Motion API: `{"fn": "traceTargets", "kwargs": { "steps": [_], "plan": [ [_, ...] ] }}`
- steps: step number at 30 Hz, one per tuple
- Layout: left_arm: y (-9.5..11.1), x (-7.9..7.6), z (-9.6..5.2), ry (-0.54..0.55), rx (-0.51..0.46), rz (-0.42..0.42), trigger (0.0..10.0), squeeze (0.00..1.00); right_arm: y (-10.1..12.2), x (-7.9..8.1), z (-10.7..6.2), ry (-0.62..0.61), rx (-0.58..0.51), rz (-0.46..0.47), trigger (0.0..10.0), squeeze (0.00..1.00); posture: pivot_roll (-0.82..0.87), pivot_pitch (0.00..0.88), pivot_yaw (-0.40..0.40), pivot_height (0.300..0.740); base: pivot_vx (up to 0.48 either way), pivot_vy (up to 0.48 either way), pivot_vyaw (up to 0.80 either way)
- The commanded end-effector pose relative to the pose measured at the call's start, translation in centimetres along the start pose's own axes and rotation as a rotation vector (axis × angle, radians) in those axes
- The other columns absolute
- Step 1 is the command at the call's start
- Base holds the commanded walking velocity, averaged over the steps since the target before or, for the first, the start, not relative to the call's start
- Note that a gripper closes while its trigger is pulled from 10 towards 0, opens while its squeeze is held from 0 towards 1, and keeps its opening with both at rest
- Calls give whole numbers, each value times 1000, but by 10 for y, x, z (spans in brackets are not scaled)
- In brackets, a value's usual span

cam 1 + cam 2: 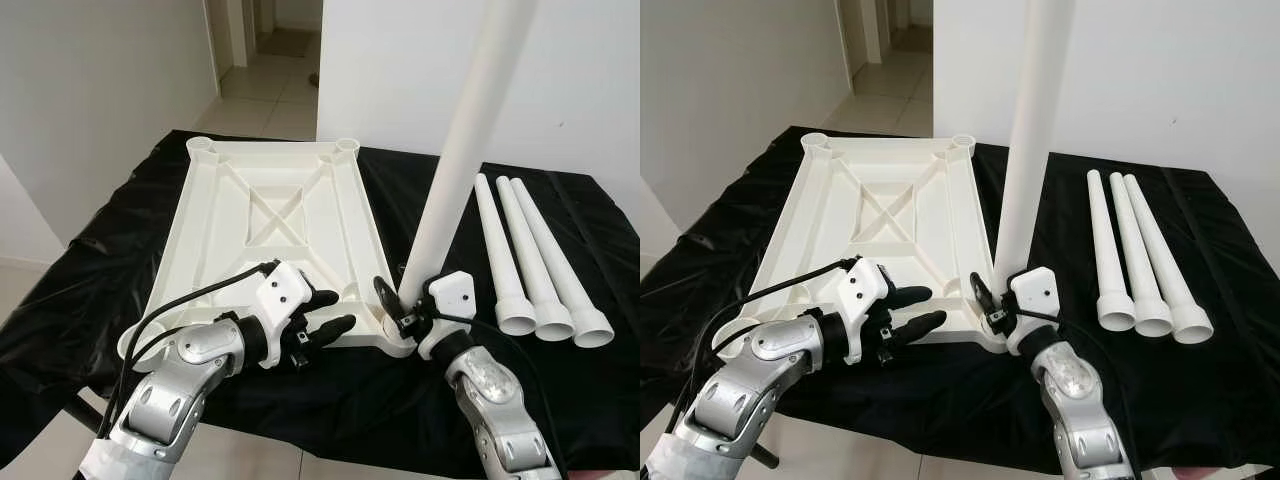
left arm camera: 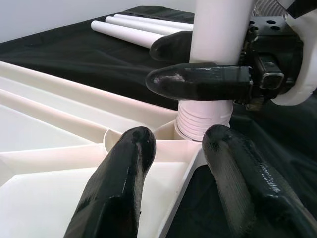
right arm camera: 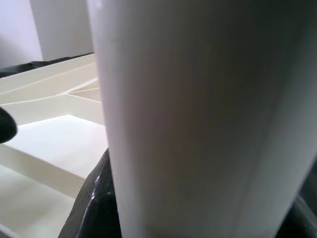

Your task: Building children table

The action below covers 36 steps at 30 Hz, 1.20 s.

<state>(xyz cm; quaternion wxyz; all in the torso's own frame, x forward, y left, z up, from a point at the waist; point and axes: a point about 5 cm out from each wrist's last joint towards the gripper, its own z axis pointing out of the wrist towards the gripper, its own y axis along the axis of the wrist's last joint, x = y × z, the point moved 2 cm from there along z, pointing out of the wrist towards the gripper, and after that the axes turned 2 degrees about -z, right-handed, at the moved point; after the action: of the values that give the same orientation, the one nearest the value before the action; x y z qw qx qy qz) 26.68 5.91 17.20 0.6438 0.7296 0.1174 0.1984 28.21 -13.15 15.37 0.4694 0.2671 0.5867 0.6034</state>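
Observation:
A white plastic tabletop (image 1: pixel 270 215) lies upside down on the black-draped table. A white table leg (image 1: pixel 460 150) stands upright in the near right corner socket (image 2: pixel 200 124), its threaded end at the socket mouth. My right gripper (image 1: pixel 400 300) is shut on the leg just above the socket; the leg (image 3: pixel 198 119) fills the space between its fingers. My left gripper (image 1: pixel 325 310) is open over the tabletop's near edge, its fingertips (image 2: pixel 124 163) pointing at the socket a little apart from it.
Three more white legs (image 1: pixel 535 265) lie side by side on the black cloth (image 1: pixel 90 290) to the right. The tabletop has sockets at its far corners (image 1: pixel 205 145). A doorway and tiled floor lie beyond the table; white walls stand left and right.

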Motion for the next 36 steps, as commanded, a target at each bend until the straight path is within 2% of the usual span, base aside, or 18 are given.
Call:
{"fn": "traceTargets", "kwargs": {
  "steps": [1,13,17,21,26,36],
  "plan": [
    [1,-1,-2,2,4,2,10000,0,-19,9,-9,45,74,36,10000,0,11,71,17,740,0,0,0],
    [2,-1,-2,-1,5,-2,10000,0,-23,5,-9,39,90,6,10000,0,12,74,19,740,0,0,0],
    [2,-2,-2,0,6,-2,10000,0,-25,5,-8,32,109,23,10000,0,13,75,20,740,0,0,0],
    [2,-2,-2,0,8,-3,10000,0,-29,-3,0,-26,174,62,10000,0,19,71,16,740,0,0,0],
    [3,-2,-3,3,7,-2,10000,0,-34,-6,6,-34,215,94,10000,0,21,66,13,740,0,0,0],
    [2,-2,-4,3,10,1,10000,0,-35,-9,9,-49,226,113,10000,0,23,61,10,740,0,0,0]
  ]
}}
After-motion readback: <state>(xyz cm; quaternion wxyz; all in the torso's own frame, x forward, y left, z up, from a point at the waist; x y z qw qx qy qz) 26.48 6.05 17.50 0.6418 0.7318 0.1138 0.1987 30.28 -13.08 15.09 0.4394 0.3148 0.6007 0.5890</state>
